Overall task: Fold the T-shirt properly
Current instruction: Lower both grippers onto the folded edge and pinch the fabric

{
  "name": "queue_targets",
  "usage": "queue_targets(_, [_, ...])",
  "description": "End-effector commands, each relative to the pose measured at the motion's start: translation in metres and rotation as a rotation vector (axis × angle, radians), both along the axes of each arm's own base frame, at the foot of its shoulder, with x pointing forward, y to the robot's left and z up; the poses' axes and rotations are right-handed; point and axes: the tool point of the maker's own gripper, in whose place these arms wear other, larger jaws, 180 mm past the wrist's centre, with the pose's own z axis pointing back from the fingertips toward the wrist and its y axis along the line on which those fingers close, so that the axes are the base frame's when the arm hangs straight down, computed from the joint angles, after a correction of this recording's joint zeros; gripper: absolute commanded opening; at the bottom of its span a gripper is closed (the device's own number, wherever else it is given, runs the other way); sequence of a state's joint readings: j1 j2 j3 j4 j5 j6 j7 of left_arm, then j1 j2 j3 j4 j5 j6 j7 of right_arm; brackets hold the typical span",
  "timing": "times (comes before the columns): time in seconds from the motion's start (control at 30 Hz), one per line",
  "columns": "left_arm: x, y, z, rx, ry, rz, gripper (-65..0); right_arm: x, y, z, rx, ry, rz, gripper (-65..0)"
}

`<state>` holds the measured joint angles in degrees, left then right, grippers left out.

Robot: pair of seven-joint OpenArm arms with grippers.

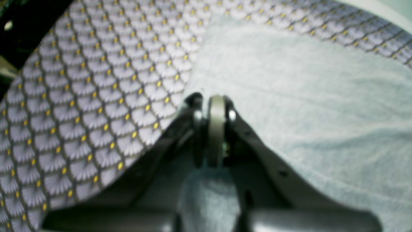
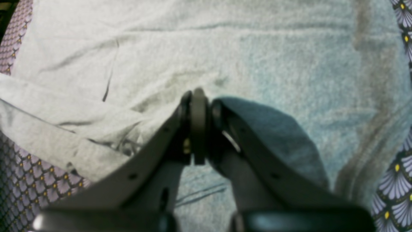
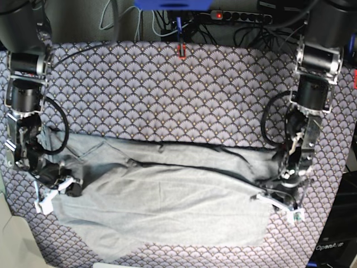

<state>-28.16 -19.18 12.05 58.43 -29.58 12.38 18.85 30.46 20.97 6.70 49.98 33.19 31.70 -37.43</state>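
Note:
The T-shirt (image 3: pixel 167 206) is light heather-grey and lies crosswise on the purple fan-scale tablecloth (image 3: pixel 167 89), with a fold ridge running along its far side. My left gripper (image 3: pixel 277 202) is at the shirt's end on the base view's right. In the left wrist view this gripper (image 1: pixel 214 100) has its jaws pressed together on a tuck of the grey T-shirt (image 1: pixel 305 96). My right gripper (image 3: pixel 56 190) is at the opposite end. In the right wrist view the right gripper (image 2: pixel 198 95) is shut, and the T-shirt (image 2: pixel 161 48) drapes over one finger.
The tablecloth (image 1: pixel 96 96) shows beside the shirt in both wrist views (image 2: pixel 392 180). A power strip with cables (image 3: pixel 240 15) runs behind the table's far edge, with a small red piece (image 3: pixel 181 51) at that edge. Both arm bases stand at the far corners.

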Motion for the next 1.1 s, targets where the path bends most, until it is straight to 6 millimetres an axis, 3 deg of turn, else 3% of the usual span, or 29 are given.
queue_targets(0.0, [0.014,0.007,0.030,0.014,-0.080,0.010,-65.0,0.014,-0.007,0.028,0.002,-0.079,-0.010,-64.3])
queue_targets(0.13, [0.010,0.020,0.027,0.030,-0.071,0.024,-65.0,0.014,-0.007,0.028,0.002,-0.079,-0.010,-64.3])
queue_targets(0.4, [0.009,0.021,0.026,0.039,-0.067,0.021,-65.0,0.010,-0.006,0.021,0.004,-0.065,-0.009,-64.2])
queue_targets(0.5, [0.009,0.021,0.026,0.039,-0.067,0.021,-54.3,0.009,-0.008,0.019,0.003,-0.060,-0.012,-60.3])
queue_targets(0.63, [0.005,0.020,0.022,0.036,-0.062,0.020,-33.8,0.005,-0.010,0.015,-0.001,-0.050,-0.015,-43.6])
queue_targets(0.7, [-0.001,0.020,0.014,0.036,-0.046,0.019,-28.6,0.004,-0.010,0.014,-0.002,-0.048,-0.010,-36.6])
queue_targets(0.93, [-0.010,0.020,0.001,0.038,-0.020,0.017,-28.2,-0.004,-0.018,0.008,-0.014,-0.033,-0.019,-33.7])
queue_targets(1.07, [-0.017,0.010,0.001,0.032,-0.025,-0.007,-28.2,-0.006,-0.036,0.012,-0.043,-0.033,-0.038,-33.7])
